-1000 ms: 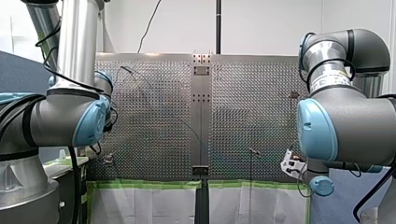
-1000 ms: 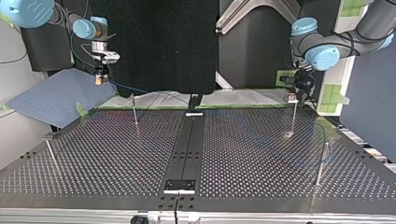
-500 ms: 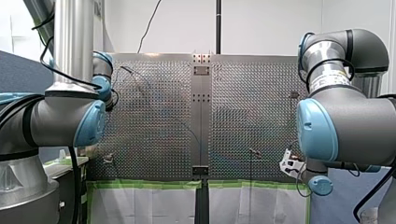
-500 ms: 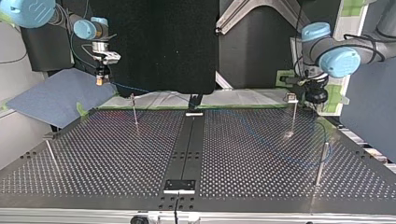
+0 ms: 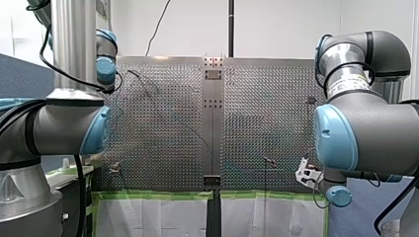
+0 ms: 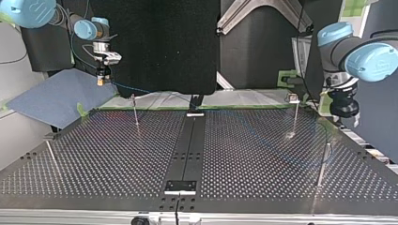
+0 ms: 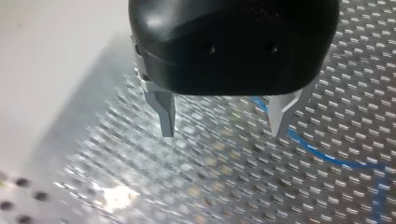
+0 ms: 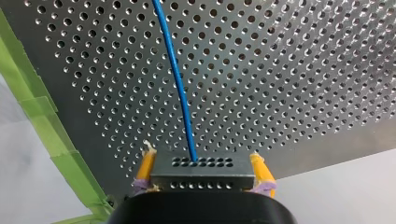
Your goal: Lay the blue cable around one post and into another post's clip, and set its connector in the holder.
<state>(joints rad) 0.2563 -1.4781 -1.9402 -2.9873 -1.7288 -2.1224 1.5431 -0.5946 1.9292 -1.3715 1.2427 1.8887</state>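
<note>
Right gripper: my right gripper has its yellow-padded fingers closed on the connector, one pad on each end of the block. In the top view it hangs past the table's far left corner, above a blue-grey sheet.
Left gripper: my left gripper has its metal fingers spread apart with nothing between them. In the top view it hovers off the table's far right edge.
Cable location: the blue cable leaves the middle of the connector's perforated face and runs out over the perforated table, toward the right in the top view. A stretch lies flat on the plate just beside one left finger.
Posts: the far right post carries a small clip at its tip, and the near right post stands close to it. The line is too faint there to tell whether it already passes round either one.
Handling, cable: thin, light and limp by the look of it. It should follow the connector, sag between supports and slip off a post if left slack.
Handling, connector: a rigid block that takes a firm pinch.
Grip point: the flat stretch beside the left fingers, pinched across the cable lightly enough to let it slide.
Status: the connector is not yet in a holder.
</note>
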